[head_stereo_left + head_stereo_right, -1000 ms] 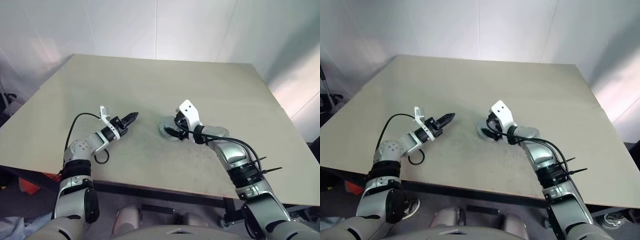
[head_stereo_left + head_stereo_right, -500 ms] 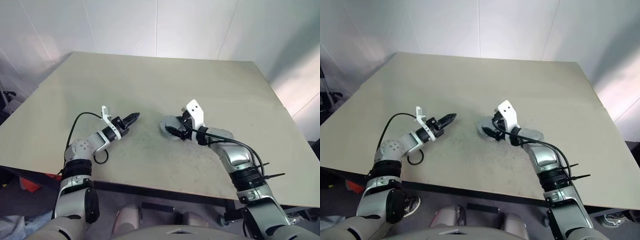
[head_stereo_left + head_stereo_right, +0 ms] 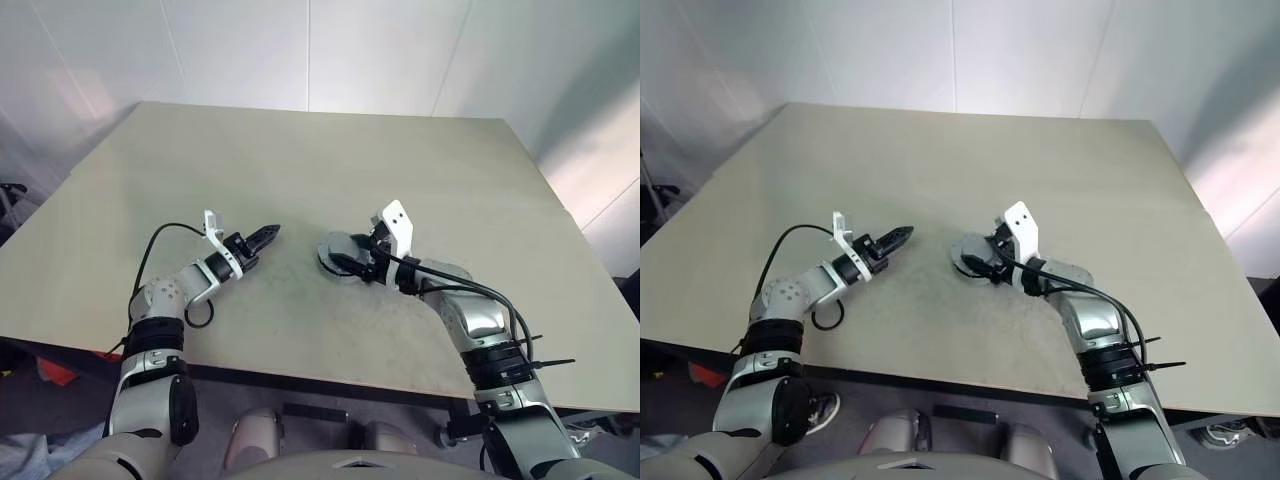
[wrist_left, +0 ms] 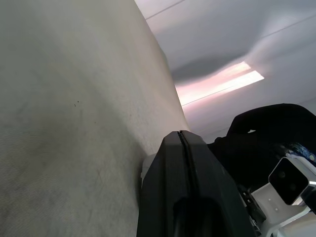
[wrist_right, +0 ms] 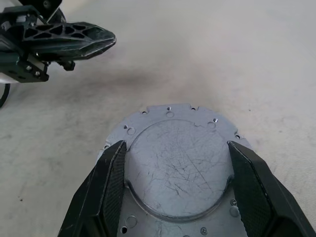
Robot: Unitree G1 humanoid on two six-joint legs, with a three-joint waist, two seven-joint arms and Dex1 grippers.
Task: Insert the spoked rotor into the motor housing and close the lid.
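Note:
A round grey metal disc with a raised, scratched centre and a notched rim, the lid [image 5: 177,165], is held in my right gripper in front of me [image 3: 331,246]. Whether the motor housing sits under it I cannot tell. The spoked rotor is out of view. My right gripper [image 5: 176,144] is closed on the lid, one finger [image 5: 112,190] on each side of the raised centre. My left gripper [image 3: 270,233] hovers to the left of the lid, shut and empty, pointing toward it [image 5: 103,38].
The beige table stretches wide to the far edge and both sides. Its near edge [image 3: 300,370] runs under my forearms. White walls [image 3: 320,50] stand beyond the table.
The right wrist has rolled a little over the lid, its fingers still gripping it. The left gripper has stayed where it was. The head view has shifted slightly.

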